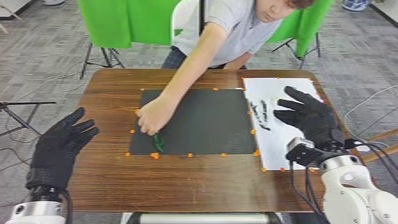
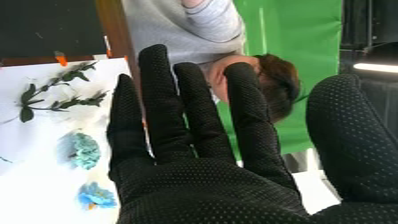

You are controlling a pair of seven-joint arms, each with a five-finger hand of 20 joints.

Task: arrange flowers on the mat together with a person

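In the head view my left hand (image 1: 61, 146) is over the table's left edge, its fingers straight. My right hand (image 1: 308, 116) is over the white sheet (image 1: 265, 90), fingers spread and holding nothing; the same hand (image 2: 213, 185) has straight fingers in the right wrist view. A person's hand (image 1: 156, 115) reaches to the left side of the black mat (image 1: 209, 122), at the upper end of a green stem (image 1: 159, 143) lying there. Leafy sprigs (image 2: 59, 95) lie on the white sheet, with a pale teal flower (image 2: 86, 151) and a blue flower (image 2: 96, 195) near them.
Orange tape pieces (image 1: 155, 155) mark the borders of the mat and the sheet on the brown table (image 1: 187, 187). The person's forearm (image 1: 191, 66) crosses the table's far edge and the mat's upper left part. Cables run beside my right arm.
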